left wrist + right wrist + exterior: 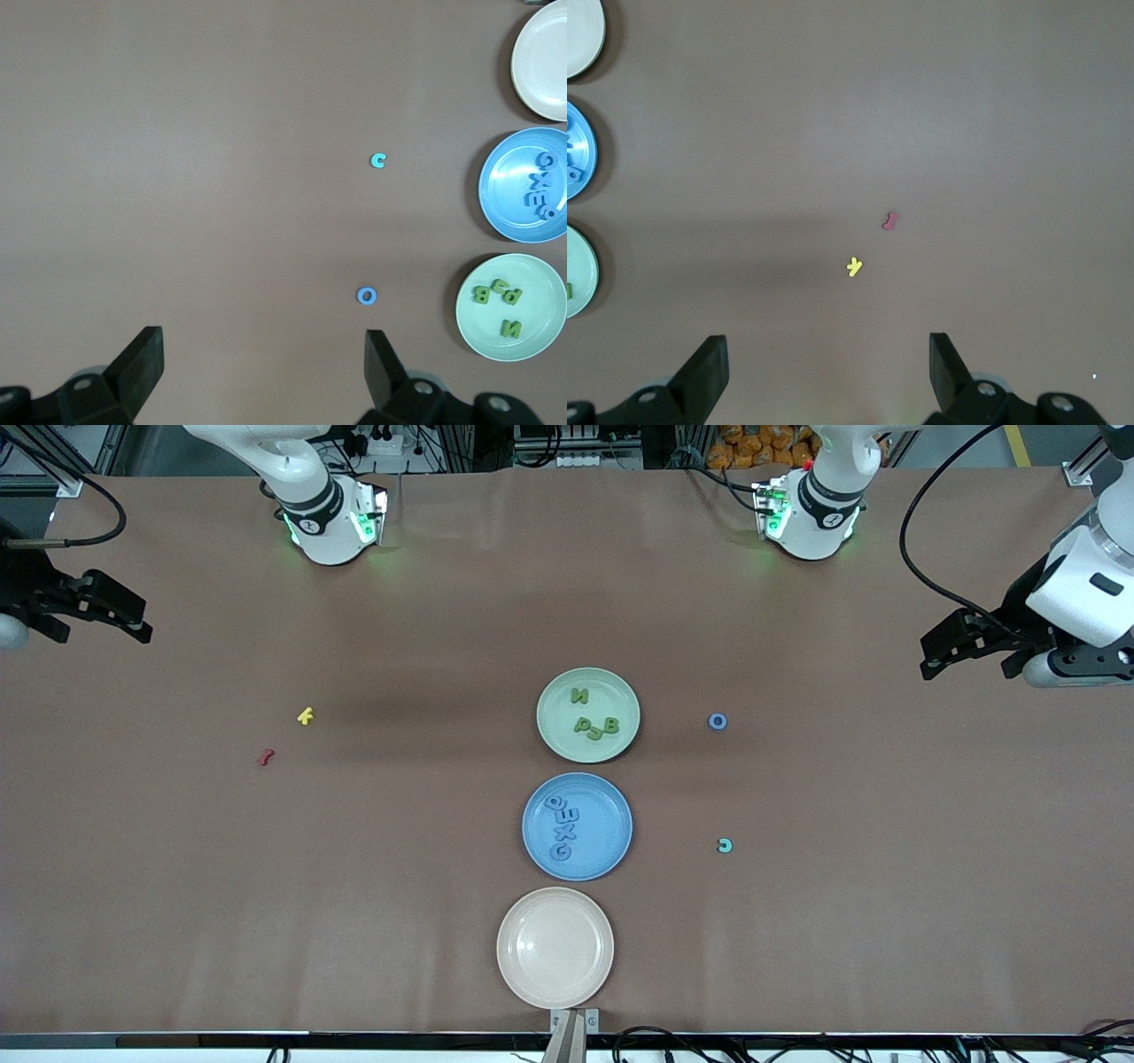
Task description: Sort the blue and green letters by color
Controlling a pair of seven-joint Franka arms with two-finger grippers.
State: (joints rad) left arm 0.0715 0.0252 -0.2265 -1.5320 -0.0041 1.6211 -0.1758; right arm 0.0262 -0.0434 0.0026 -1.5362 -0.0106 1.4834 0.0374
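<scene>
Several mid-blue letters [563,828] lie in the blue plate [602,841]. Four olive-green letters [595,724] lie in the pale green plate [567,735]. A blue O [718,722] lies loose on the table beside the green plate, toward the left arm's end; it also shows in the left wrist view [368,296]. A teal C [725,846] lies beside the blue plate and shows in the left wrist view [378,160]. My left gripper [928,657] [264,350] is open and empty over the table's left-arm end. My right gripper [133,620] [828,354] is open and empty over the right-arm end.
An empty cream plate [555,947] sits nearest the front camera, in line with the other two plates. A yellow letter [306,716] [853,266] and a red squiggly letter [265,757] [890,220] lie toward the right arm's end.
</scene>
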